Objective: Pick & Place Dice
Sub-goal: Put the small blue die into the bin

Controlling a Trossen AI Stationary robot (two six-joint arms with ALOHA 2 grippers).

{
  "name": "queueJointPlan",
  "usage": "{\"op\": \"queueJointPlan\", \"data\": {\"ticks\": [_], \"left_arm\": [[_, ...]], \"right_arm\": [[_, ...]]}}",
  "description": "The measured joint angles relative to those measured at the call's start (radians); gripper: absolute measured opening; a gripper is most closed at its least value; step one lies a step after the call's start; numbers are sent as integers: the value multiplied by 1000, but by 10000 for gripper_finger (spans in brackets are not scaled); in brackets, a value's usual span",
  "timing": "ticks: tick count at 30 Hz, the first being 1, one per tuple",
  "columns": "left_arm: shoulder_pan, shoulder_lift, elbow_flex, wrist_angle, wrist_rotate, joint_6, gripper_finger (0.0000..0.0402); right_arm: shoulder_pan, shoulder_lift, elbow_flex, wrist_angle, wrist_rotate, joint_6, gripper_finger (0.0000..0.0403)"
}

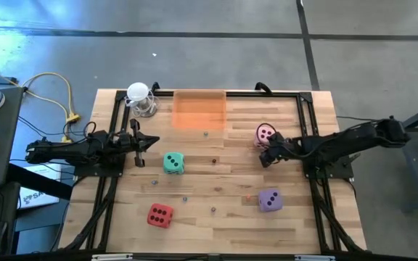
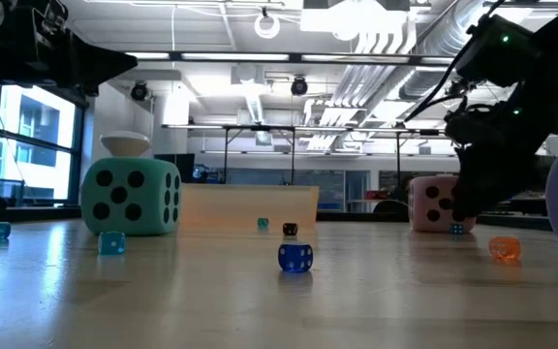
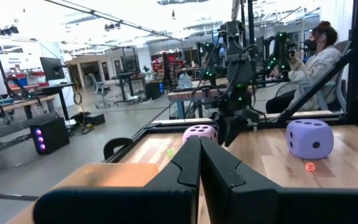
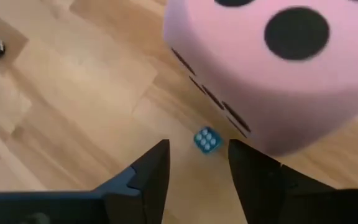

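Spanning view: wooden table [image 1: 216,185], open-plan workshop behind.

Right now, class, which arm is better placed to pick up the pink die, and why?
The right arm. The right gripper hangs right beside the pink die, jaws parted and facing it. The left gripper, jaws shut, waits across the table, nearer the teal die.

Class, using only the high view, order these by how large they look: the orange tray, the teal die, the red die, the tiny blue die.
1. orange tray
2. teal die and red die, alike
3. tiny blue die
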Motion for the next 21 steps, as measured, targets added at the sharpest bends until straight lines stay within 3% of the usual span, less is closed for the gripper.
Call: {"op": "queueJointPlan", "data": {"ticks": [10,21], "left_arm": [[0,41,0,-1,9,-70,11],[0,236,0,176,11,-99,120]], "right_arm": [[-24,69,1,25,-9,-29,162],[-24,179,3,111,23,-59,162]]}}
